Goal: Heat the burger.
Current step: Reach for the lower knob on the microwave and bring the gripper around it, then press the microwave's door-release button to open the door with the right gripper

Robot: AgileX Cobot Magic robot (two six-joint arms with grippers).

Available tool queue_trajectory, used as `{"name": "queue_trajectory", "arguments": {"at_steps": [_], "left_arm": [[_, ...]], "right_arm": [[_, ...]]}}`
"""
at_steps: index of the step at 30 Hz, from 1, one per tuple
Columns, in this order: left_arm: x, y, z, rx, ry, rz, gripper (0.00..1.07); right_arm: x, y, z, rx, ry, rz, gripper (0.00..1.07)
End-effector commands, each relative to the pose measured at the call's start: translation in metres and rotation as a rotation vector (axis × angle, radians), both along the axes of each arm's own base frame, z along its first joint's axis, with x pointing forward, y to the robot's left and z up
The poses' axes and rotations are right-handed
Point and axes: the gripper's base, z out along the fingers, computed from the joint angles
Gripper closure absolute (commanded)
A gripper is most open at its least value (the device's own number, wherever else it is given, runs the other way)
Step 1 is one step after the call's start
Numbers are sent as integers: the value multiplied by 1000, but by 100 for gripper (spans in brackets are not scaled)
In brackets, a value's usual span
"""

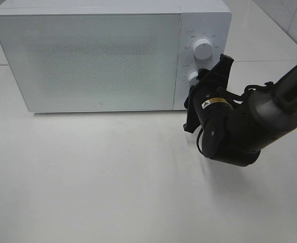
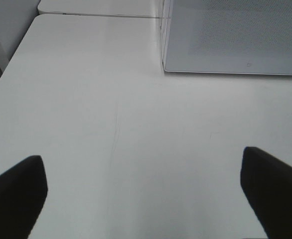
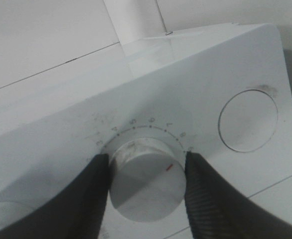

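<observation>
The burger is out of view; the white microwave (image 1: 87, 55) has its door closed, and nothing shows through the frosted front. At the control panel, my right gripper (image 1: 199, 79) is shut on the lower dial (image 3: 146, 186), one dark finger on each side of it. The dial's red mark points to the right in the right wrist view. My left gripper (image 2: 145, 194) is open over bare white table, short of the microwave's corner (image 2: 166, 64), with nothing between its fingers.
The upper dial (image 1: 203, 49) sits above the one I hold. The microwave stands at the back of a white table (image 1: 113, 177). The right arm (image 1: 250, 126) reaches in from the right edge.
</observation>
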Motion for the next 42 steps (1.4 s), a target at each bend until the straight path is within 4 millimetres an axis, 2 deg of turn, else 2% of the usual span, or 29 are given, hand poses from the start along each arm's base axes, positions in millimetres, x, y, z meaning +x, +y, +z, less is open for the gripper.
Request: {"name": "queue_trajectory", "arguments": {"at_steps": [1, 9, 10, 11, 13, 14, 17, 18, 19, 22, 29, 34, 40, 42], "left_arm": [[-3, 0, 0, 3, -28, 3, 9], [-3, 0, 0, 3, -28, 3, 9], [-3, 0, 0, 3, -28, 3, 9], [-3, 0, 0, 3, -28, 3, 9], [-3, 0, 0, 3, -28, 3, 9], [-3, 0, 0, 3, -28, 3, 9], [-3, 0, 0, 3, -28, 3, 9], [-3, 0, 0, 3, -28, 3, 9], [-3, 0, 0, 3, -28, 3, 9], [-3, 0, 0, 3, -28, 3, 9], [-3, 0, 0, 3, -28, 3, 9], [-2, 0, 0, 3, -22, 3, 9], [-2, 0, 0, 3, -22, 3, 9], [-2, 0, 0, 3, -22, 3, 9]], "right_arm": [[4, 13, 34, -62, -280, 81, 96], [3, 5, 31, -128, -246, -1, 79], [3, 3, 31, -142, -237, -21, 72], [3, 3, 31, -142, -237, -21, 72], [3, 1, 31, -169, -226, -45, 62], [3, 1, 31, -169, -226, -45, 62], [2, -2, 29, -233, -202, -69, 48], [2, -2, 29, -233, -202, -69, 48], [-1, -6, 28, -267, -180, -92, 42], [-7, -13, 27, -340, -142, -125, 36], [-12, -12, 30, -442, -109, -47, 35], [-26, -18, 40, -573, -40, 32, 35], [-36, -22, 42, -656, 24, 103, 35], [-44, -23, 43, -731, 59, 175, 35]]}}
